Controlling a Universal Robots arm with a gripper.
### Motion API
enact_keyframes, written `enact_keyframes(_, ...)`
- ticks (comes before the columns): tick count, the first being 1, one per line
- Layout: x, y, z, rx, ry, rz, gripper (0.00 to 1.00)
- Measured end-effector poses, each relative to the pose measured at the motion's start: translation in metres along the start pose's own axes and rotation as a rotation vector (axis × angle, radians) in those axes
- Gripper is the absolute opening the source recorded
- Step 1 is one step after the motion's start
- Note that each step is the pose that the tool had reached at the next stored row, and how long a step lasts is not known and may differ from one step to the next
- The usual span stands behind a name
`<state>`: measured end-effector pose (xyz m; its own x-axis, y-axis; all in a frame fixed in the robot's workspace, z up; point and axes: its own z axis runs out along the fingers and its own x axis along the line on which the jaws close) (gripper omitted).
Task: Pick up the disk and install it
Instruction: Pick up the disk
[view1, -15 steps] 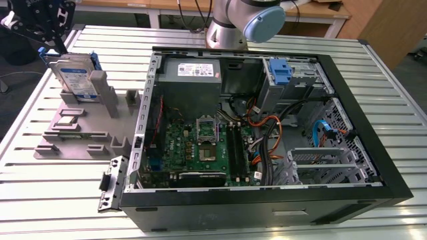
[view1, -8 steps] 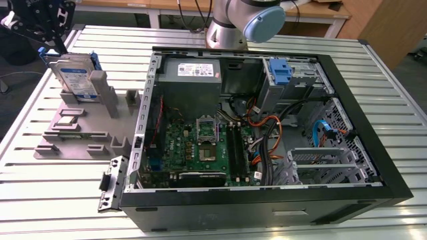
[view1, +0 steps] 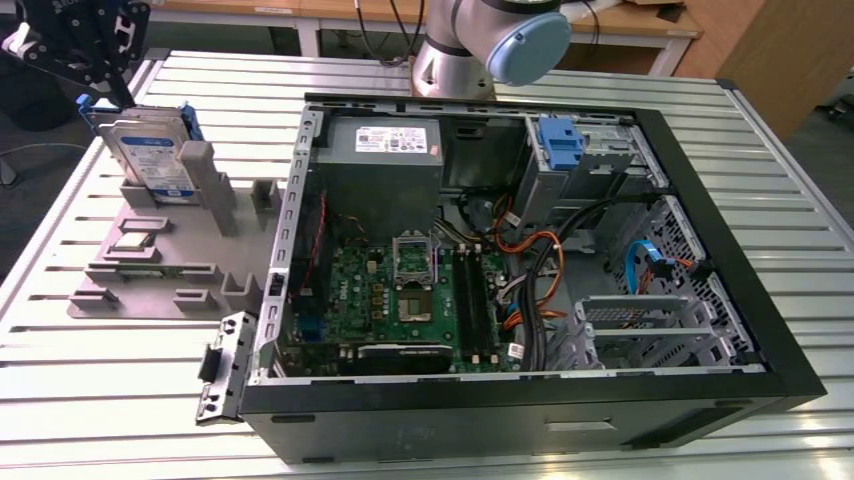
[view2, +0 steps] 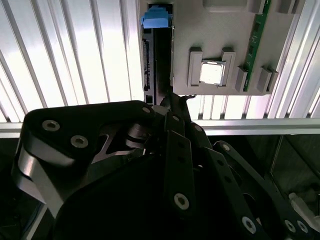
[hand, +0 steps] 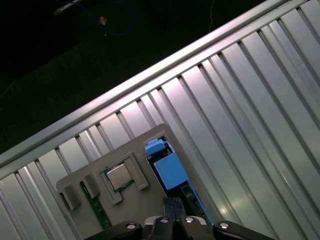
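Observation:
The disk (view1: 144, 150), a silver drive with a white-and-blue label in a blue carrier, stands on edge in a slot of the grey holder (view1: 147, 275) on the exterior view's left. My gripper (view1: 120, 98) hangs just over the disk's upper end, fingers drawn together with nothing seen between them. Both wrist views show the disk edge-on (view2: 157, 55) (hand: 170, 170) past the closed gripper (view2: 172, 100) (hand: 172, 201). Whether the tips touch the carrier cannot be told.
An open computer case (view1: 747, 300) lies on the slatted metal table, with a blue bracket (view1: 561, 140) in its drive bay. The arm's base (view1: 461, 60) stands behind it. The holder also carries a processor chip (view2: 211, 72) and a memory stick (view2: 257, 45).

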<state>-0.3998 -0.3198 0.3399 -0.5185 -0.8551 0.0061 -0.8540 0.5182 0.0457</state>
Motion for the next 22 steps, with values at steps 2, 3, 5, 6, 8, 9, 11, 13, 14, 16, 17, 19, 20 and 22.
enact_keyframes(2, 0.0000, 0.0000, 0.0000, 0.0000, 0.0000, 0.000, 0.11)
enact_keyframes(3, 0.0000, 0.0000, 0.0000, 0.0000, 0.0000, 0.000, 0.11)
enact_keyframes(5, 0.0000, 0.0000, 0.0000, 0.0000, 0.0000, 0.000, 0.11)
enact_keyframes(6, 0.0000, 0.0000, 0.0000, 0.0000, 0.0000, 0.000, 0.11)
enact_keyframes(8, 0.0000, 0.0000, 0.0000, 0.0000, 0.0000, 0.000, 0.11)
enact_keyframes(9, 0.0000, 0.0000, 0.0000, 0.0000, 0.0000, 0.000, 0.11)
enact_keyframes(11, 0.0000, 0.0000, 0.0000, 0.0000, 0.0000, 0.000, 0.11)
enact_keyframes(13, 0.0000, 0.0000, 0.0000, 0.0000, 0.0001, -0.003, 0.11)
enact_keyframes(14, 0.0000, 0.0000, 0.0000, 0.0001, 0.0003, -0.008, 0.11)
enact_keyframes(16, 0.0000, 0.0000, 0.0001, 0.0002, 0.0011, -0.027, 0.11)
enact_keyframes(17, 0.0000, 0.0000, 0.0000, 0.0002, 0.0017, -0.038, 0.11)
enact_keyframes(19, 0.0000, 0.0000, 0.0001, 0.0004, 0.0031, -0.069, 0.11)
enact_keyframes(20, 0.0000, 0.0000, 0.0001, 0.0005, 0.0039, -0.086, 0.11)
enact_keyframes(22, 0.0000, 0.0000, 0.0001, 0.0008, 0.0054, -0.120, 0.11)
